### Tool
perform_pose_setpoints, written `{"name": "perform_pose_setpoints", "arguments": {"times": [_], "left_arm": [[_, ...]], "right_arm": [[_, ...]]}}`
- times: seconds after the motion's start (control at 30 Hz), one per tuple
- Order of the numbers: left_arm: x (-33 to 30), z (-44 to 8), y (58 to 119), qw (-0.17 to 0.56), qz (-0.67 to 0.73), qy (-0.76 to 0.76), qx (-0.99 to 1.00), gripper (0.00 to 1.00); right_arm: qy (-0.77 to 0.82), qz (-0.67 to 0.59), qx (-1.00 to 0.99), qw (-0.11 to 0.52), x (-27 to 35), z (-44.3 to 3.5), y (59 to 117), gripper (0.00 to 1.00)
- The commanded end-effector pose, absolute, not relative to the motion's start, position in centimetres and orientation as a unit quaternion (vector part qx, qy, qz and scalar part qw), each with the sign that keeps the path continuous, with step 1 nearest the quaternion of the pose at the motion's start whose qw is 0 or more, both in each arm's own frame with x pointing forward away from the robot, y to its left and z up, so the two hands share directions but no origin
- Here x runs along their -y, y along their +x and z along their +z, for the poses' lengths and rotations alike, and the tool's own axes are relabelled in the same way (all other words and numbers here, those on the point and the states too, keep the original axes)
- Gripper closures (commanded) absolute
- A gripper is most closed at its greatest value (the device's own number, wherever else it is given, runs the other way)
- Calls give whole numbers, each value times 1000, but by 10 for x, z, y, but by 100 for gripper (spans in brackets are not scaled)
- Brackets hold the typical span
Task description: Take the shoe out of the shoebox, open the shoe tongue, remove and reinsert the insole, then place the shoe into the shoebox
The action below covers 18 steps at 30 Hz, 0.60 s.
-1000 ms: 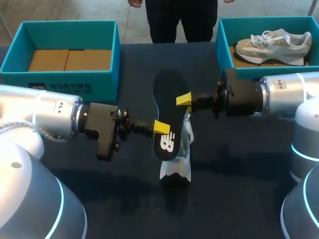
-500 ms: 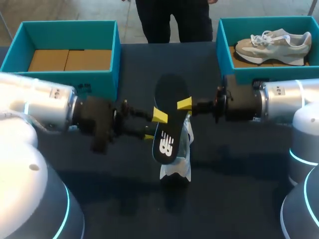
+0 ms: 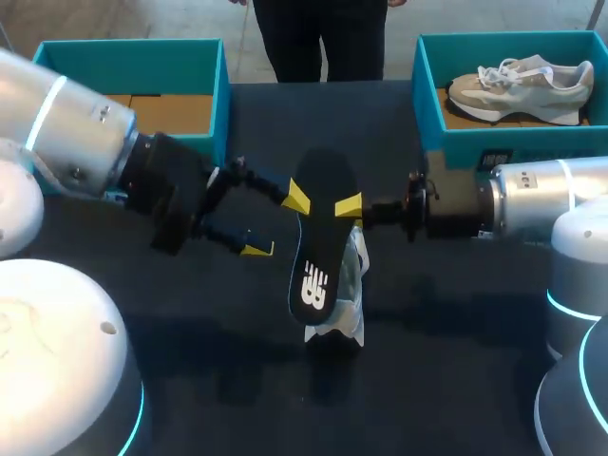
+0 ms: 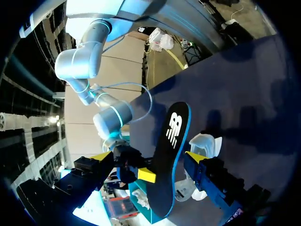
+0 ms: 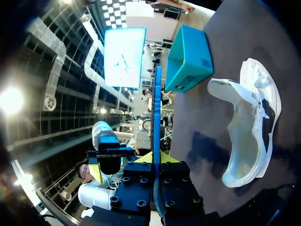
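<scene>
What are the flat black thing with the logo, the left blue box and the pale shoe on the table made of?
The insole looks like thin foam, matte black on top with a teal edge. The left shoebox looks like cardboard: matte teal walls, bare brown flaps inside. The shoe on the table seems smooth, pale synthetic or leather with a slight sheen; I cannot tell which.

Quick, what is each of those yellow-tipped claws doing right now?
Left gripper: open, holding nothing.
Right gripper: closed on the black insole.
</scene>
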<state>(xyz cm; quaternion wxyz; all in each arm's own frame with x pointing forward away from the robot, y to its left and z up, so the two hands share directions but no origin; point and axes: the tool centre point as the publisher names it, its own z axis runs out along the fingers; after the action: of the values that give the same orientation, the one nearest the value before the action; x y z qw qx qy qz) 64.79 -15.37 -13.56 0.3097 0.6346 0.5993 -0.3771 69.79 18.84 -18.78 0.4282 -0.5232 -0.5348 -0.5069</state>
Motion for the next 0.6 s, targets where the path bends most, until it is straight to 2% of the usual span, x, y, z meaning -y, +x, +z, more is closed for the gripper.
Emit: {"name": "perform_pose_setpoints", "arguments": {"times": [0.03,0.47,0.6], "left_arm": [[152,-135,655,238,-291,668,-643,0],[152,-135,655,238,-291,668,-643,0],[157,-118,658,202,-265,667,-666,0]], "right_arm": [[-526,-504,535,428,-194,-192,699,100],[-537,-470,550,435,-197,-199,704,100],[-538,-457,557,437,-199,-201,705,100]]}}
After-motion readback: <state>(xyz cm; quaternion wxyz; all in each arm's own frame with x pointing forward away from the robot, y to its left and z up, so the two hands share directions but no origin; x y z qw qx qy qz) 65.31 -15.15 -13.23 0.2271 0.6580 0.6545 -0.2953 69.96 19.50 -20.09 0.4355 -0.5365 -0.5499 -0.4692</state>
